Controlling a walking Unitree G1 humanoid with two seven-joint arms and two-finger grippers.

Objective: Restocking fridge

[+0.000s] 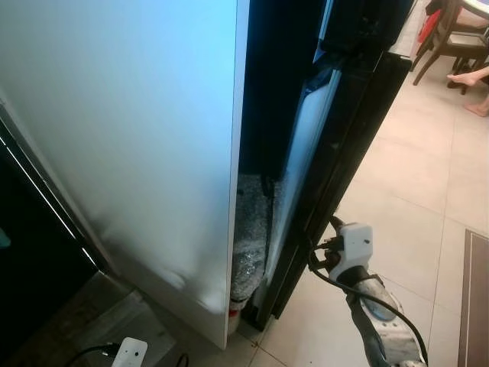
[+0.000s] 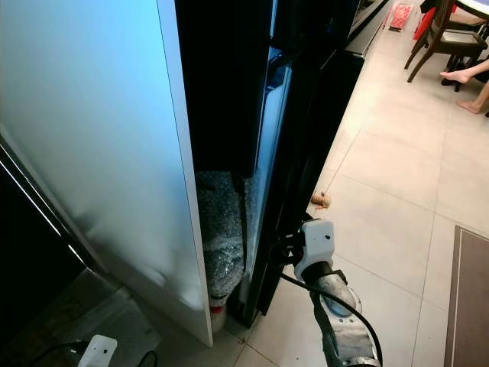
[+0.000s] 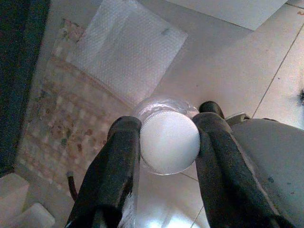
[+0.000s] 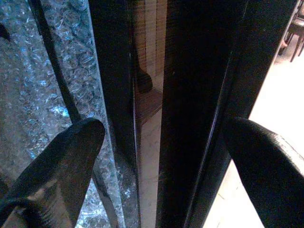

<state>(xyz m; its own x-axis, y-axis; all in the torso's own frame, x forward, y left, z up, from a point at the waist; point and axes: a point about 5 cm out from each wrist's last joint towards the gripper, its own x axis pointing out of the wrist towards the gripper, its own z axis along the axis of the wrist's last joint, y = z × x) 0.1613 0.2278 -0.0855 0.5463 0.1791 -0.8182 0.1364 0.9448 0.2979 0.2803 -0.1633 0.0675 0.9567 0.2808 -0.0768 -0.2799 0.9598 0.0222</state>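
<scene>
Both eye views look steeply down from the head, close against the fridge door (image 1: 137, 153), sharing its edge and the tiled floor (image 2: 412, 176). The right wrist view faces that door's black edge at close range; the left wrist view faces the floor.

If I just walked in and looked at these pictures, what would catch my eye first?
Probably the tall black fridge door, standing ajar beside a big white panel, with bubble wrap stuffed in the gap low down. The right gripper straddles the door's edge, fingers spread open. The left gripper is clamped on a white-capped bottle above the floor.
</scene>
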